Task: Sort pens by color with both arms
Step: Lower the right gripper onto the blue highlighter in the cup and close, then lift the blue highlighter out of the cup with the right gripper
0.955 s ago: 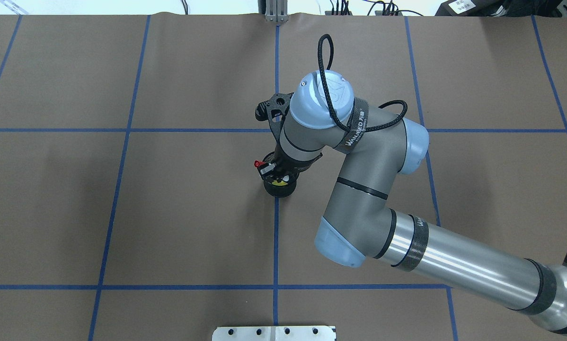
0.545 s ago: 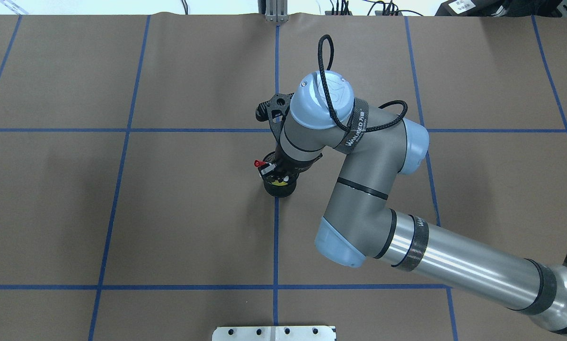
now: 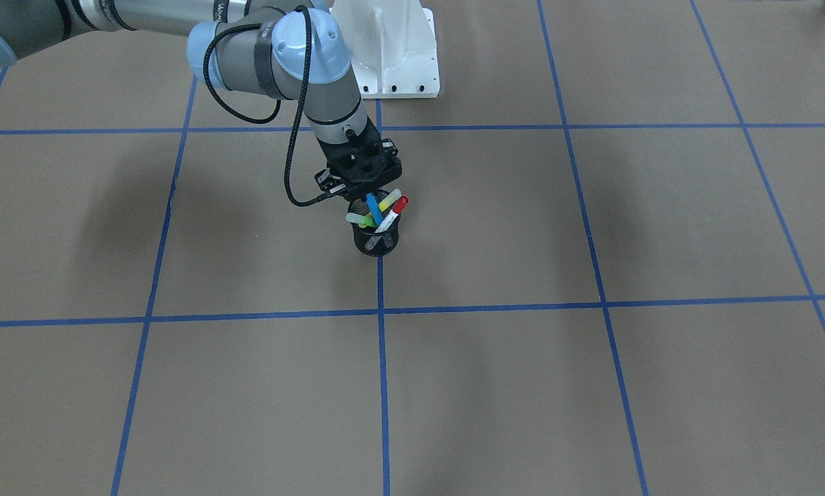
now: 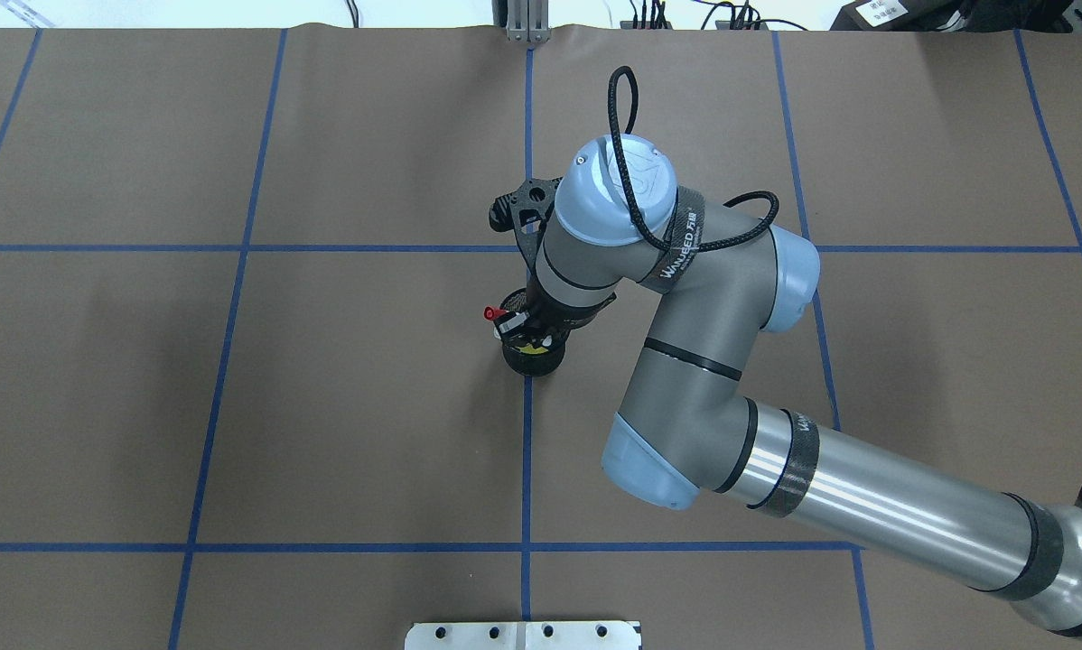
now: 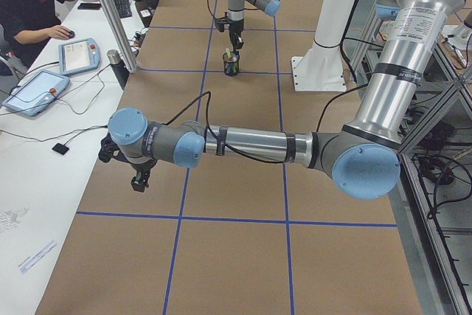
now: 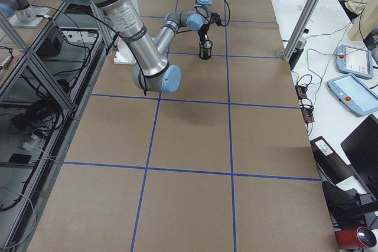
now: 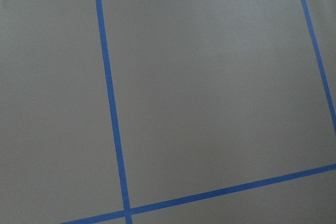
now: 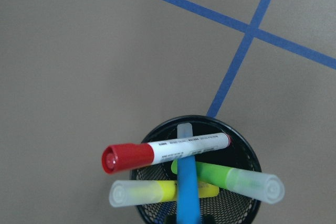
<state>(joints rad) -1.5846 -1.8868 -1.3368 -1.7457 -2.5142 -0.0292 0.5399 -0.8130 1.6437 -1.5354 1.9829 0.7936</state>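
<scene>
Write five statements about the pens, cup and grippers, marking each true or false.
1. The blue pen, green pen, yellow highlighter and red-capped pen are all in the black mesh cup. True.
2. The red-capped pen lies flat on the table. False: it leans in the cup.
3. The right gripper hangs over the cup. True.
4. The left gripper is beside the cup. False: it hangs far from the cup.
5. The cup stands on a blue tape line. True.

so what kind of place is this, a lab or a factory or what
Most likely a robotics lab: the left arm and right arm reach over a table taped into a blue grid, and an operator is at a side bench with teach pendants.
</scene>
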